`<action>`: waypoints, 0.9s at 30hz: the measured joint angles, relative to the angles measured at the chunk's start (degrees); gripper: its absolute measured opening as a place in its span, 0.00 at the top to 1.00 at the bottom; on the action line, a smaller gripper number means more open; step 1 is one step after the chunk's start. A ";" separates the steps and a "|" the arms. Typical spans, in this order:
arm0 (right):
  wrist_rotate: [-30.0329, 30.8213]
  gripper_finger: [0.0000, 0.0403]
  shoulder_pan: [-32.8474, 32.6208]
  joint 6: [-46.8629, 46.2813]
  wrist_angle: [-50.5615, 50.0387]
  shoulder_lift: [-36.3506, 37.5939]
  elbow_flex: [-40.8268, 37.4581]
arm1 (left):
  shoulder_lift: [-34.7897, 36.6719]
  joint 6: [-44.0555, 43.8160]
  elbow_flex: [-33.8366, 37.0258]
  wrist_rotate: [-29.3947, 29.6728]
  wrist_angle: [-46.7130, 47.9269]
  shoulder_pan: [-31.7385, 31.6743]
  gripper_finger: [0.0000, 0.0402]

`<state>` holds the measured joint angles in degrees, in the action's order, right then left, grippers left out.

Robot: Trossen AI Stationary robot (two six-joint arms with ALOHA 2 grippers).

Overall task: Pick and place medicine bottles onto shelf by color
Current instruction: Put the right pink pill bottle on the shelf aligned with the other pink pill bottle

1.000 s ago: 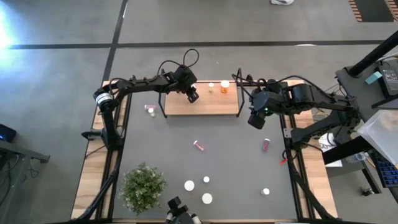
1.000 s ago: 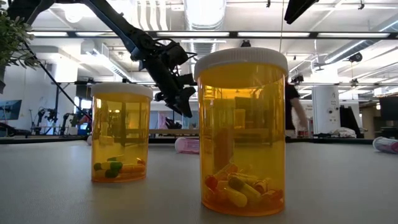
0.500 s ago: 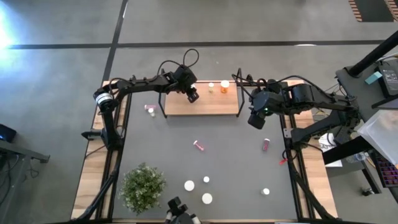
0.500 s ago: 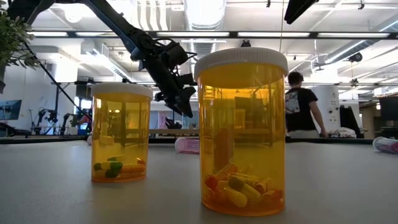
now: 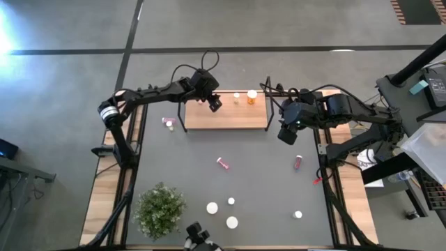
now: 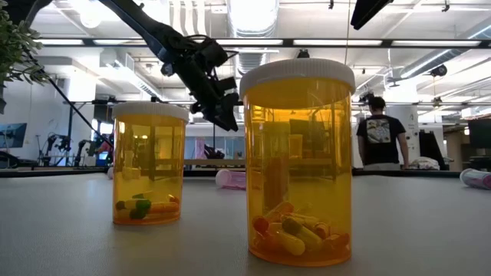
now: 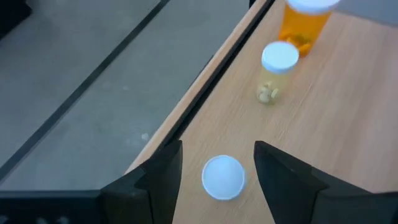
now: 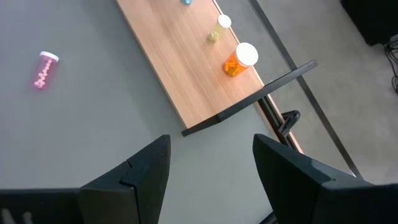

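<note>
1. On the mat left of the shelf, a pink bottle and a small white-capped one wait unplaced, just beside the shelf's black end frame

2. The left gripper hangs over the left half of the shelf; its fingers are parted and grasp nothing. A white-capped bottle stands on the board between them, so this placement reads as just completed

3. Further right on the shelf stand a small pale bottle and a larger orange bottle; three bottles count as shelved

4. Mid-mat, a pink bottle lies on its side, not yet sorted

5. Near the front edge, beside the potted plant, four white-capped bottles remain; the low view shows two as orange

6. The right gripper waits off the shelf's right end, jaws spread and empty; a darker pink bottle lies near it

7. Judgement: roughly a third done, eight bottles left
</note>
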<state>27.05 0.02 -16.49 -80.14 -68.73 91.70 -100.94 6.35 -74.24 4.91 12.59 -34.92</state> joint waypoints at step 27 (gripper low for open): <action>0.00 0.46 -0.01 0.01 0.13 0.00 0.00 | 25.42 -0.17 0.00 1.05 19.47 11.65 0.54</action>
<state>27.05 0.01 -16.48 -80.01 -68.73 91.70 -75.52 6.18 -74.24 5.96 32.06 -23.27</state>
